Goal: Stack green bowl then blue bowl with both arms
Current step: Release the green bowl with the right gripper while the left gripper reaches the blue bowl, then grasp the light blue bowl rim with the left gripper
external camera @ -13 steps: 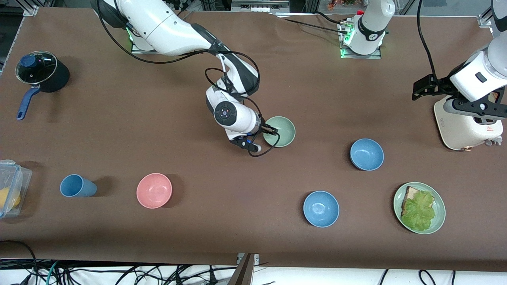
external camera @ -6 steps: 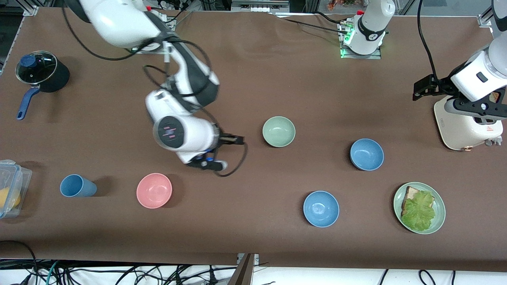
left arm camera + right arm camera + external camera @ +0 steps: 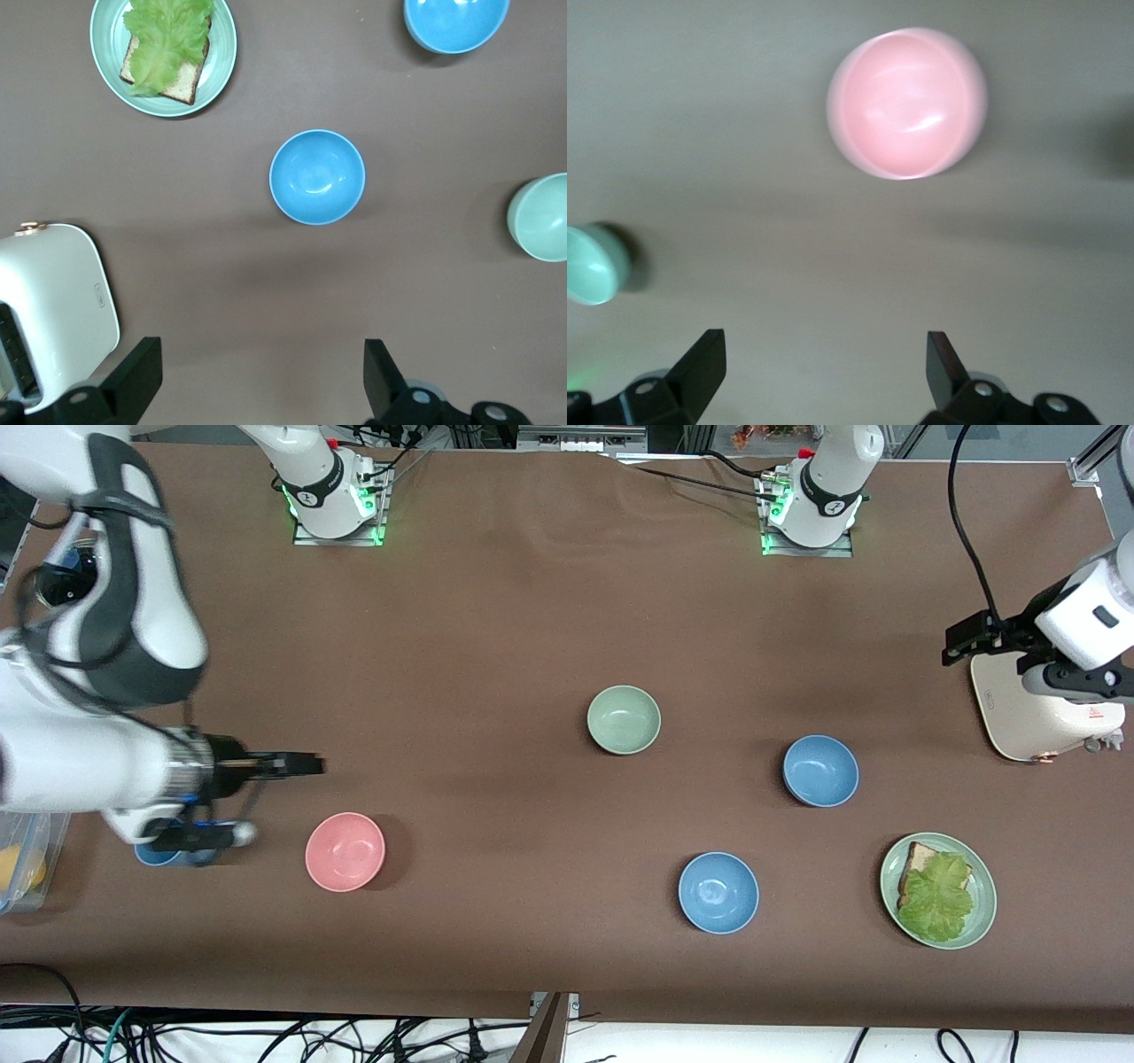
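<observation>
Small matte sage-green bowl sits mid-table, empty. My right gripper, jaws wide, hangs near the pink bowl. Left gripper, jaws wide, over the white toaster: I'd drop on the nearest matte mid-blue bowl, pinching its rim.

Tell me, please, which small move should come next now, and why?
Probably the left gripper, open and empty over the table beside the toaster, should descend toward the nearest blue bowl. The green bowl sits alone and empty on the table, so it seems ready to receive a bowl. The right gripper is open too, over the table near the pink bowl, clear of the stack.
</observation>
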Tool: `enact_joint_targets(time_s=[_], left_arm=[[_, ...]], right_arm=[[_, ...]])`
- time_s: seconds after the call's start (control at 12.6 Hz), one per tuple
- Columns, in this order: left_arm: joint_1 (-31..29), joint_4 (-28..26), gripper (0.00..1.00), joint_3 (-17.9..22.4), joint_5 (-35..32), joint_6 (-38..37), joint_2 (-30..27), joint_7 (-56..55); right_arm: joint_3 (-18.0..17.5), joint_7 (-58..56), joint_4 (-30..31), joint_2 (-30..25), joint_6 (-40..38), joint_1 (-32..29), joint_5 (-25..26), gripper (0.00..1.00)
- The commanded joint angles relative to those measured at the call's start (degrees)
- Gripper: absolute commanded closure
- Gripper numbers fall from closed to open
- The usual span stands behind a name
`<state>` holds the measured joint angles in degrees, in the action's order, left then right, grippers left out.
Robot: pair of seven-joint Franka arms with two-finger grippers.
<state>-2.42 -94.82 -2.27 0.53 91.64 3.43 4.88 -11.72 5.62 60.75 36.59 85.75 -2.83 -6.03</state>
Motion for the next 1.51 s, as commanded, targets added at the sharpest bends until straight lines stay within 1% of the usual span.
enact_joint_targets(time_s=[0.0, 0.08, 0.16, 0.24, 0.32, 0.4, 0.48, 0.64, 0.8, 0.88, 0.96, 1.04, 1.12, 1.19, 1.35, 1.43], left_arm=[[0.2, -2.5, 0.0, -0.5, -0.8, 1.7, 0.0, -0.1], [1.3, -3.6, 0.0, -0.5, -0.8, 2.1, 1.4, -0.1], [2.5, -3.4, 0.0, -0.4, -0.8, 2.4, 2.8, -0.1], [2.6, -3.4, 0.0, 0.1, -0.8, 3.4, 3.9, 0.3], [2.7, -3.4, 0.0, 0.8, -0.7, 4.8, 5.1, 1.1], [2.8, -4.1, 0.0, 0.9, -0.7, 7.5, 6.3, 1.1], [2.8, -5.5, 0.0, 0.9, -0.7, 12.6, 8.4, 1.1], [2.8, -11.4, 0.01, 1.0, -0.7, 22.9, 10.4, 0.2], [2.8, -16.2, 0.01, 1.8, -0.6, 32.6, 12.6, 0.0], [2.8, -17.3, 0.01, 2.3, 0.1, 34.8, 14.2, -0.1], [2.8, -17.3, 0.01, 3.2, 0.5, 35.4, 16.0, -0.5], [2.8, -17.4, 0.01, 3.3, 1.7, 36.6, 17.6, -0.7], [2.9, -17.7, 0.01, 3.2, 1.9, 38.0, 19.4, -0.7], [3.2, -18.7, 0.01, 3.2, 2.1, 39.5, 20.9, -0.7], [3.6, -20.8, 0.01, 3.2, 2.9, 43.7, 21.7, -0.8], [4.2, -20.8, 0.01, 3.3, 3.6, 43.9, 22.5, -0.8]], right_arm=[[2.6, -0.6, 2.7, -6.5, -2.9, 0.0, 2.9, 0.0], [2.7, -0.5, 5.0, -9.3, -2.8, -0.1, 5.0, 0.0], [2.8, -0.5, 8.0, -12.3, -2.3, -0.1, 8.2, 0.0], [2.8, -0.7, 8.9, -13.7, -2.3, -0.1, 11.0, 0.0], [2.8, -0.6, 9.0, -15.5, -2.3, -0.2, 12.8, 0.0], [3.0, -0.2, 9.1, -17.7, -2.2, -0.4, 14.4, 0.0], [3.0, 0.1, 9.3, -18.9, -1.6, -0.6, 15.2, 0.0], [3.2, -0.3, 11.9, -22.0, -0.1, -2.5, 15.0, 0.0], [3.4, -1.0, 16.6, -25.0, 3.2, -4.1, 14.4, 0.0], [3.5, -2.4, 19.2, -26.7, 3.3, -4.2, 14.4, 0.0], [3.6, -3.6, 21.2, -27.9, 3.3, -4.2, 14.4, 0.0], [4.6, -4.7, 22.1, -28.5, 3.4, -4.1, 14.3, 0.0], [5.6, -6.7, 22.5, -28.7, 3.4, -3.8, 14.2, 0.0], [5.7, -8.6, 22.7, -28.8, 3.4, -3.6, 14.1, 0.0], [5.7, -9.1, 23.5, -29.1, 3.0, -3.5, 14.0, 0.0], [5.7, -9.1, 23.5, -28.8, 2.8, -3.5, 13.1, 0.0]])
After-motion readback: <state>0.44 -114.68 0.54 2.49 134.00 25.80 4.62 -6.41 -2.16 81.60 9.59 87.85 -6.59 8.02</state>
